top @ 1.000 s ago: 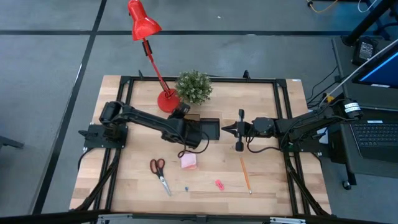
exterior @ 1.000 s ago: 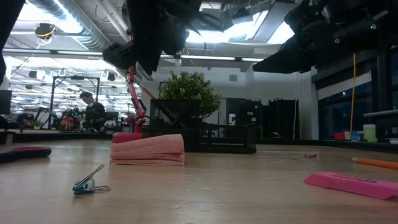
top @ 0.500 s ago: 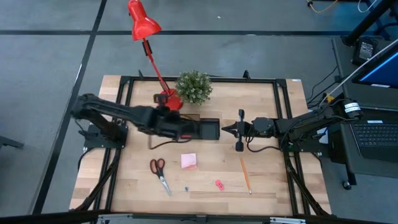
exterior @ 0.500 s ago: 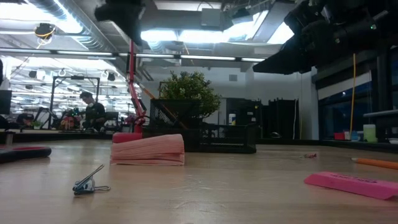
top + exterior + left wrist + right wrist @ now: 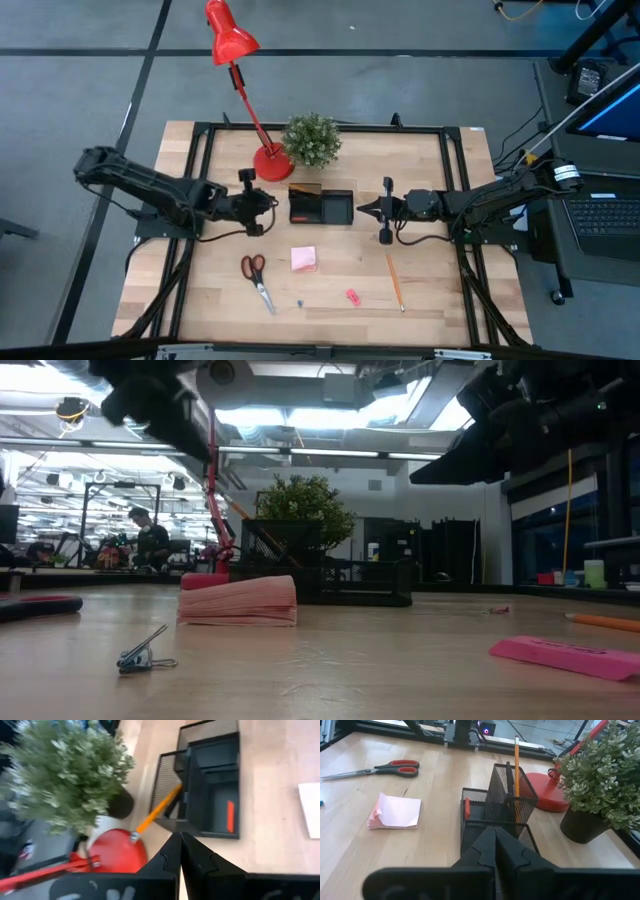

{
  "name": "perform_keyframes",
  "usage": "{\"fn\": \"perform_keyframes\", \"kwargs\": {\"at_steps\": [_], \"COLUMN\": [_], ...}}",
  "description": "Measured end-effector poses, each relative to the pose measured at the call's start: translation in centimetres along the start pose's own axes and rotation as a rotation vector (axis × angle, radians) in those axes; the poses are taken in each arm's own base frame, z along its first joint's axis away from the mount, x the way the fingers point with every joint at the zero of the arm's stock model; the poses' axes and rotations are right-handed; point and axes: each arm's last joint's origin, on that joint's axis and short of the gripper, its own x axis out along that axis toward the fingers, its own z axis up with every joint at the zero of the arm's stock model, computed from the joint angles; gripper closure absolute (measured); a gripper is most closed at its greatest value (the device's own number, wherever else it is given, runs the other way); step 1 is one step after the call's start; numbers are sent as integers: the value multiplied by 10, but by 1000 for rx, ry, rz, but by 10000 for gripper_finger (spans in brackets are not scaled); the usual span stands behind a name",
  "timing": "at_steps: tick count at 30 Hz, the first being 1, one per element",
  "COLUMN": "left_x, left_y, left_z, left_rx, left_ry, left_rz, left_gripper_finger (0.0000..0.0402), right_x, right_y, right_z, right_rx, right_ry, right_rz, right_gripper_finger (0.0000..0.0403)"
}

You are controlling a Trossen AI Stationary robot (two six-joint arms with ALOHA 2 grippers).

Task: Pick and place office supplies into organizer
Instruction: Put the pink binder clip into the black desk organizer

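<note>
A grey floor point(image 5: 80, 90) crossed by dark lines surrounds the pale wooden worktop point(image 5: 430, 300); an open laptop point(image 5: 605, 215) sits at right, ceiling strip lights point(image 5: 330, 452) glow above.

No writing to read anywhere here: no label, brand, number or sign that can be made out on the table, the supplies, the organizer or the arms, and nothing legible on the screens or fittings in the room behind.
</note>
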Motion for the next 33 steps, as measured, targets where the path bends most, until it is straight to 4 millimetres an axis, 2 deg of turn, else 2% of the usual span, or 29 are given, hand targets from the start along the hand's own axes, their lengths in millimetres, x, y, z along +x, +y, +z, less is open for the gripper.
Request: {"fn": "perform_keyframes", "kwargs": {"at_steps": [4,9,16,23,28,33], "left_x": [5,8,17,25,29,31], "left_y": [-4,-7,-13,-17,-19,-18], "left_z": [-25,-46,-65,-81,-90,-95], "left_rx": [-63,-133,-185,-250,-302,-341], "left_ry": [-49,-153,-316,-391,-417,-459], "left_rz": [-37,-52,-98,-109,-114,-102], "left_gripper_finger": [400,400,400,400,400,400], "right_x": [0,0,-4,-18,-28,-25], "right_y": [0,0,-6,-10,-12,-11], "right_z": [0,-6,-17,-9,-4,-6], "right_rx": [-3,35,132,169,205,240], "right_ry": [3,59,194,184,349,435], "right_rz": [-2,0,-29,22,12,32], "right_gripper_finger": [378,345,301,264,233,203]}}
